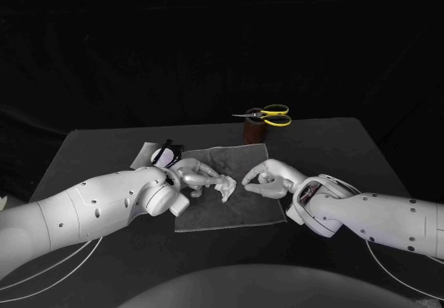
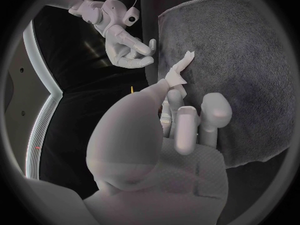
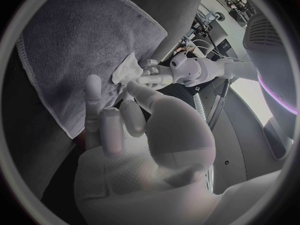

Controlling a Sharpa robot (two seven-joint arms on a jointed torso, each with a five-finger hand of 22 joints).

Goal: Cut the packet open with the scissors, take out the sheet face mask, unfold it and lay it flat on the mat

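The sheet face mask (image 1: 226, 187) is held over the middle of the mat (image 1: 231, 215), pinched in the fingers of the left hand (image 1: 196, 176). It is folded up small, so the unfolding is judged not yet done. It is likely held up there so that a loose edge can be found and pulled. The right hand (image 1: 264, 181) is seen just beside the mask, on its right, with its fingers bent and apart and nothing in them. It seems to be made ready to take the other side. The scissors (image 1: 268, 115) are laid across the top of a brown holder (image 1: 255, 133) at the far edge of the tabletop (image 1: 333, 144), well apart from both hands, so the cutting is judged to be over. A pale flat thing (image 1: 148, 153), maybe the packet, is seen at the far left corner of the mat. In the head view the mat, scissors and both hands are shown together. In the left wrist view a pointed corner of the mask is seen sticking out over the mat. In the right wrist view the mask is seen as a crumpled wad between the left fingers.
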